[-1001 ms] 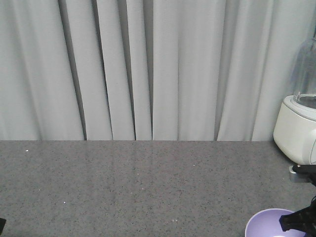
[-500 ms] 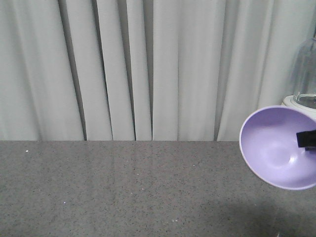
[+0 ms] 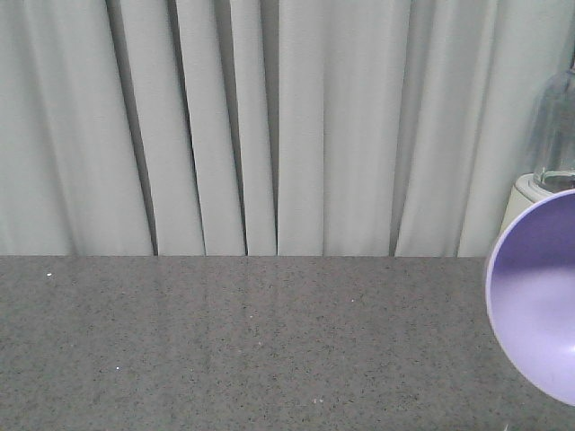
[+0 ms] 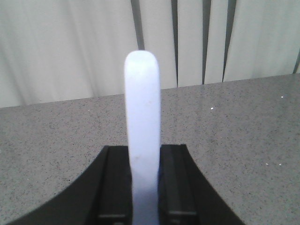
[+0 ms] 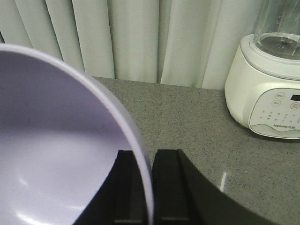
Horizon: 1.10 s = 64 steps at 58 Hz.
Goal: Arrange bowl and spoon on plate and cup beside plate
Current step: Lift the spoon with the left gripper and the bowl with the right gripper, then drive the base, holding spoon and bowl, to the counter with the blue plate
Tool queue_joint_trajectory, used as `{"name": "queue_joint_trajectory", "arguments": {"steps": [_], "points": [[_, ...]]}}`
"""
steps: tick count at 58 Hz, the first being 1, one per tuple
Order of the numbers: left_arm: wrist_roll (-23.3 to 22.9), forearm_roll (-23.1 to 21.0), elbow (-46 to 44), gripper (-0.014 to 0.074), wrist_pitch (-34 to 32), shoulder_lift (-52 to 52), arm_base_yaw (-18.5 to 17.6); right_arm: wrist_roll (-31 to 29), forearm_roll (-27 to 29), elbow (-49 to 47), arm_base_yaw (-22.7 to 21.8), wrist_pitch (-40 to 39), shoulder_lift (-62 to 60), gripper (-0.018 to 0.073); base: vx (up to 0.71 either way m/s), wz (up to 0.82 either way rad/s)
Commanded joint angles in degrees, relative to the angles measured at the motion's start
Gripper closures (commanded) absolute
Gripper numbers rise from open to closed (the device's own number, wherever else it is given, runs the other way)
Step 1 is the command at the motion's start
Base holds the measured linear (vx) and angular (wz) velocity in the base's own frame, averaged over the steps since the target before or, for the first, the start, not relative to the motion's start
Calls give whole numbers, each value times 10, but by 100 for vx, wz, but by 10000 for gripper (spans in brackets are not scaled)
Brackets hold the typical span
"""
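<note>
Grey speckled stone-look surface point(image 3: 252, 341), matte. Pleated pale grey fabric curtain point(image 3: 269, 126) along its back edge. Cream plastic blender base with clear jar point(image 5: 269, 89) stands at the back right corner. Smooth lavender plastic bowl point(image 5: 61, 154) is tipped on edge, hollow facing the front camera, off the surface near its right edge. Right gripper point(image 5: 144, 161): black jaws clamped on the bowl's thin rim, one finger inside, one outside. Pale bluish-white plastic spoon point(image 4: 142, 131), flat round-ended handle upright, pinched between the left gripper point(image 4: 144, 157) jaws; scoop hidden.
</note>
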Motion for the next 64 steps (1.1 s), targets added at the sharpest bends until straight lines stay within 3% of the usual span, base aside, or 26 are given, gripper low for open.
{"name": "queue_joint_trajectory", "arguments": {"steps": [1, 64], "points": [[0, -5, -2, 599, -52, -15, -3, -5, 7, -14, -2, -62, -7, 568, 0, 0], [0, -12, -1, 599, -40, -20, -3, -5, 7, -14, -2, -51, -8, 568, 0, 0]]}}
